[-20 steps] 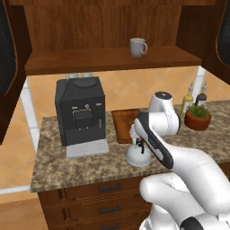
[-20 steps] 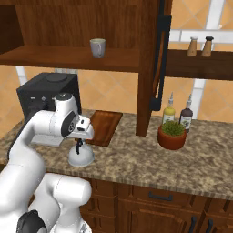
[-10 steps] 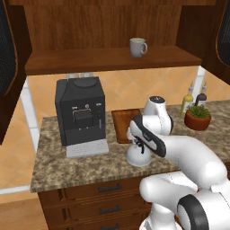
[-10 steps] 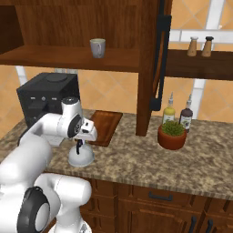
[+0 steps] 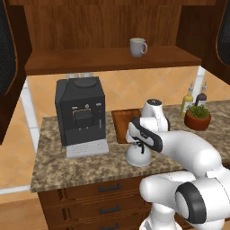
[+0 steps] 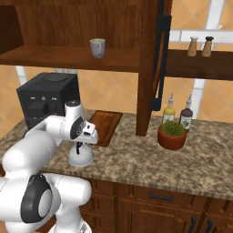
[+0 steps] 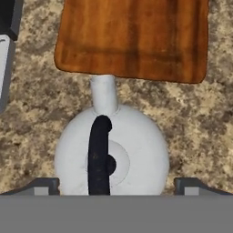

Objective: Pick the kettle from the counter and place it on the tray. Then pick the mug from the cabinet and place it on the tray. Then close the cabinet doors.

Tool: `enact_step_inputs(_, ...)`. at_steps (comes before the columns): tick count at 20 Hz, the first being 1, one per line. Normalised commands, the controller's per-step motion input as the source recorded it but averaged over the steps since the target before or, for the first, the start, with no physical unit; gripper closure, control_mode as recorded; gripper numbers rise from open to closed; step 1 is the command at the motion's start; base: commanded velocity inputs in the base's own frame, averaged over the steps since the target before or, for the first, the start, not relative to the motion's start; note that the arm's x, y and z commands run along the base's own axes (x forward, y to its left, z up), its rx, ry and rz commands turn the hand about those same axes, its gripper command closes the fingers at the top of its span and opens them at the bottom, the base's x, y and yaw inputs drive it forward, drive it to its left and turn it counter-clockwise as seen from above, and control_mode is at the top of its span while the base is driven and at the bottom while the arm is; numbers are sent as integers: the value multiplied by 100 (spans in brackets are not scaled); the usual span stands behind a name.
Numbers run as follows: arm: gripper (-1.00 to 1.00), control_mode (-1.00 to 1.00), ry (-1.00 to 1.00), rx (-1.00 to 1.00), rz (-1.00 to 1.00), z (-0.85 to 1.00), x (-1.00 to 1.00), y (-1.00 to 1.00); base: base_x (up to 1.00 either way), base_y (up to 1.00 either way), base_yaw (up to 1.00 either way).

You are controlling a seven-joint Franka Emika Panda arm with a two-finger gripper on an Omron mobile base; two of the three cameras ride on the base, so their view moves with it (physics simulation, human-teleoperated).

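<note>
Gripper [image 7: 116, 184] hangs over the kettle [image 7: 112, 148], jaws spread either side. Advise lowering squarely onto the black handle [image 7: 98, 154] before closing.

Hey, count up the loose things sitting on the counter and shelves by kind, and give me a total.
Kettle: 1
Tray: 1
Mug: 1
Coffee machine: 1
Potted plant: 1
Sauce bottles: 2
Shakers: 2
Total: 9
</note>
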Motion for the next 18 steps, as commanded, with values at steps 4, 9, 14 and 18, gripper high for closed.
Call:
enact_step_inputs(4,-100,-100,1,0,0,-21,5,0,0,0,0)
enact_step_inputs(9,-100,-100,0,0,0,0,0,0,0,0,0)
enact_step_inputs(14,100,-100,1,0,0,0,0,0,0,0,0)
enact_step_inputs(18,100,-100,-3,0,0,1,0,0,0,0,0)
